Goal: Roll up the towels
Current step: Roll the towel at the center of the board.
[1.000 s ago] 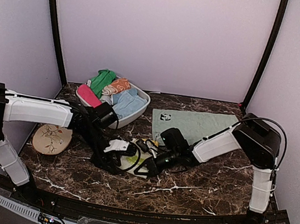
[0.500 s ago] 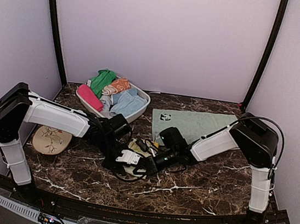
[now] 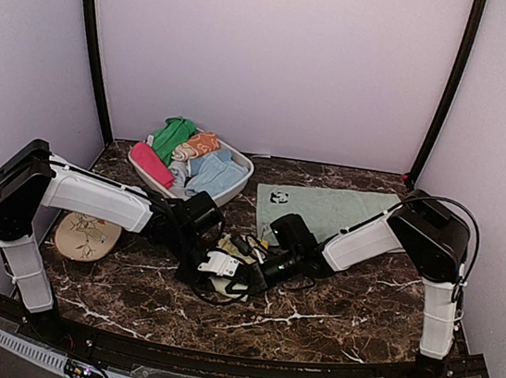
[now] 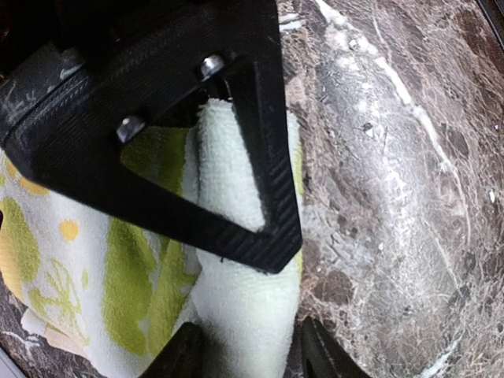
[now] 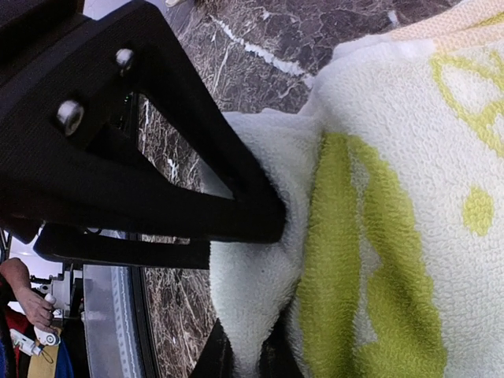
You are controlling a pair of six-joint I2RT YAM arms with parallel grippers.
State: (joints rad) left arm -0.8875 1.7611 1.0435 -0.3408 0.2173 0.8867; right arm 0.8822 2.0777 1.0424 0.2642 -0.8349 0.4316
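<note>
Dish: you have one oval patterned dish [image 3: 86, 234] on the desk [image 3: 341, 303] at the far left, apart from everything else.
Arms: two, both stretched low toward the middle of the desk, their tips almost meeting over the same cloth.
Left gripper [image 4: 248, 356]: its jaws stand about half apart and are open around the thick rolled fold of the yellow-lime towel [image 5: 378, 236], which fills the gap between the two tips.
Basket: one white basket [image 3: 240, 183] at the back left, behind your left arm.
Towels in the basket: you can count at least four bundles: a green towel [image 3: 175, 132], an orange towel [image 3: 199, 144], the hot-pink towel [image 3: 149, 161] rolled at the near left side, and a pale blue towel [image 3: 217, 175]. More than that you cannot tell from above.
Towels on the desk: two, the yellow-lime one and the mint one.
Yellow-lime towel: at the centre front under both grippers, partly rolled, white with lime and yellow shapes, its rolled edge lying on bare marble.
Right gripper [image 5: 244, 358]: jaws nearly together, pinching a thin folded edge of the yellow-lime towel.
Mint towel [image 3: 334, 209]: one, spread flat at the back right behind your right arm, with a single panda patch [image 3: 279, 196] near its left end.
</note>
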